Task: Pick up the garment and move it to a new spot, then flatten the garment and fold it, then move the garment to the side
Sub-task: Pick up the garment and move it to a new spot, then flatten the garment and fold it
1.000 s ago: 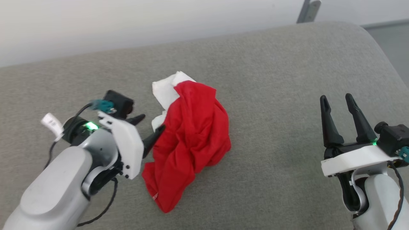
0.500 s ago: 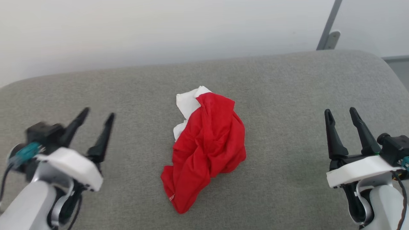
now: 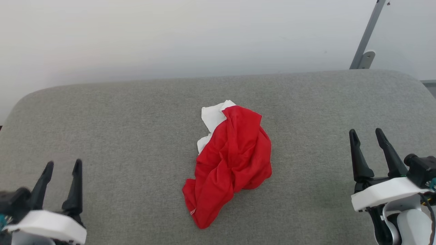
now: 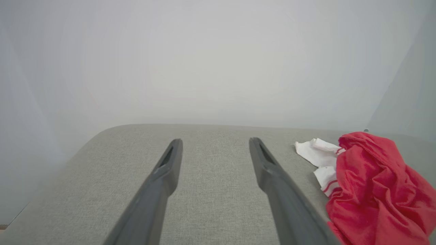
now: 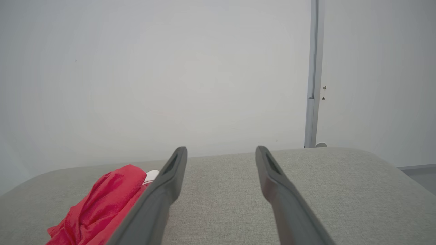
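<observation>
The garment (image 3: 231, 163) lies crumpled in a heap in the middle of the grey cushioned surface (image 3: 136, 112), mostly red, with a white sleeve poking out at its far left. The left wrist view catches the garment (image 4: 371, 190) at the right, its white sleeve showing red stripes. In the right wrist view the garment (image 5: 98, 207) sits at the lower left. My left gripper (image 3: 63, 165) stands open at the lower left, well apart from the heap. My right gripper (image 3: 367, 133) is open at the lower right, empty too.
A pale wall (image 3: 170, 41) rises behind the surface's far edge. A grey metal post with a bracket (image 3: 366, 51) stands at the back right. The surface's rounded corners fall away at the far left and far right.
My left gripper has moved away from the garment's left edge and drawn back to the lower left. The head camera has tilted up, so the whole picture has shifted. The garment lies still.
</observation>
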